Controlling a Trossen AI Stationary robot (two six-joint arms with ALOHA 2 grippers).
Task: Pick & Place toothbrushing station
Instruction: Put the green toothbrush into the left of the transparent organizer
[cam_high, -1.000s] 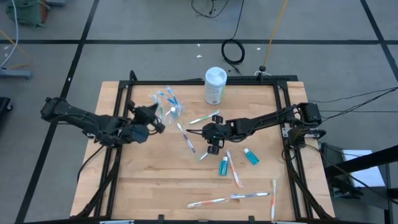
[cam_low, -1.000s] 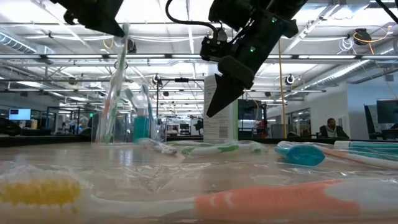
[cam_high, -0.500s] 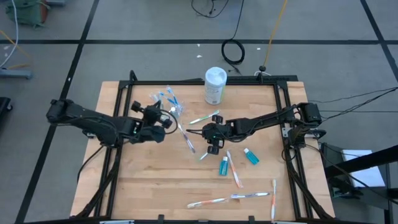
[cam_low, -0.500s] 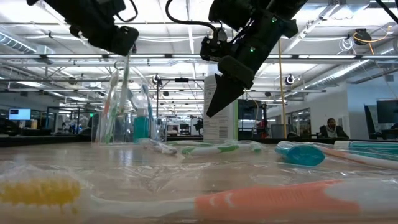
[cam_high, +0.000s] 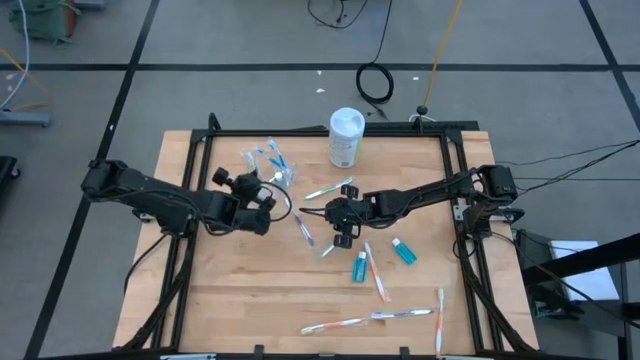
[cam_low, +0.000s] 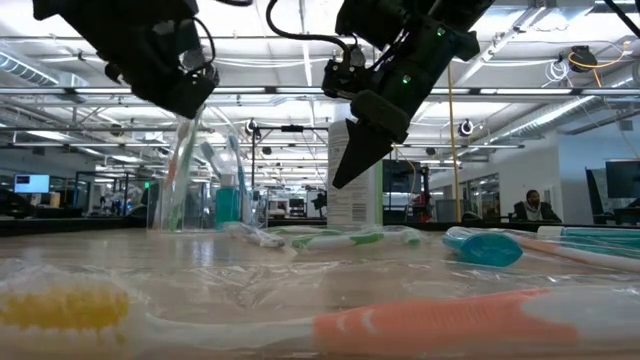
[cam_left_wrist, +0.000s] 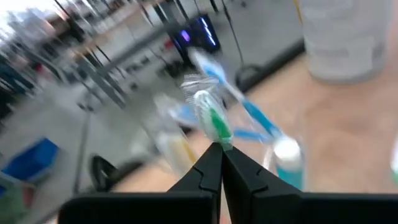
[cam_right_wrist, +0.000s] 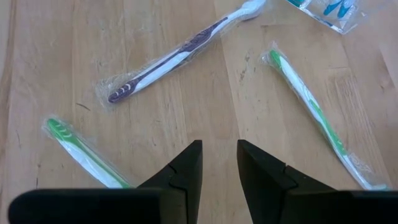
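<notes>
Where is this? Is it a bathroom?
Probably not. It looks like a big lab or workshop: two robot arms over a wooden table, cables on a grey floor, and long ceiling lights in an open hall behind.

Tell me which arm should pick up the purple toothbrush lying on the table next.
Right, probably. The right gripper hangs open over the middle of the table with nothing in it, and the purple toothbrush lies just ahead of it. The left gripper is shut on a green toothbrush near the clear cup.
</notes>
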